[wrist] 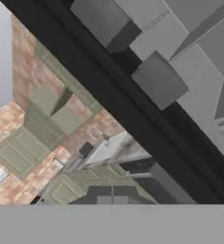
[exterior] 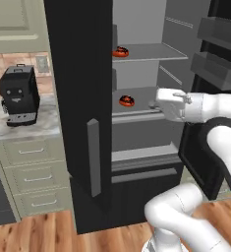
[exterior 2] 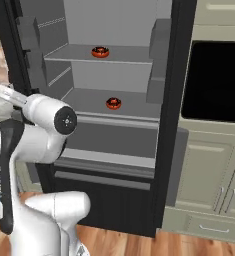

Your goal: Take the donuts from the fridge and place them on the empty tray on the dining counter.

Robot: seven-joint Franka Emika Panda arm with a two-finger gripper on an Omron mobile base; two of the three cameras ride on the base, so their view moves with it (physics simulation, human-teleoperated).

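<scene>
Fridge (exterior: 77, 123) with doors swung open, exposing two donuts: one on the upper shelf (exterior 2: 100, 51), one on the middle shelf (exterior 2: 113, 103) toward 6 o'clock. The gripper (exterior: 156, 105) sits at 3 o'clock of the lower donut, near its shelf, fingers closed on nothing, presumably before a reach.

Hand cam rolled hard, scene runs diagonal. Fridge (wrist: 132, 112): black door edge crosses frame from top left to btm right as thick dark band. Upper right of band: grey door bins (wrist: 158, 78), boxy, stacked in steps, lighter grey panels around them. Lower left of band: brick-pattern wall (wrist: 23, 81), tan/orange. Green-grey panelled cabinets (wrist: 23, 150) against wall, tilted w/ view. Marble counter (wrist: 108, 147) strip near centre, small dark object on it, too blurry to ID.
</scene>
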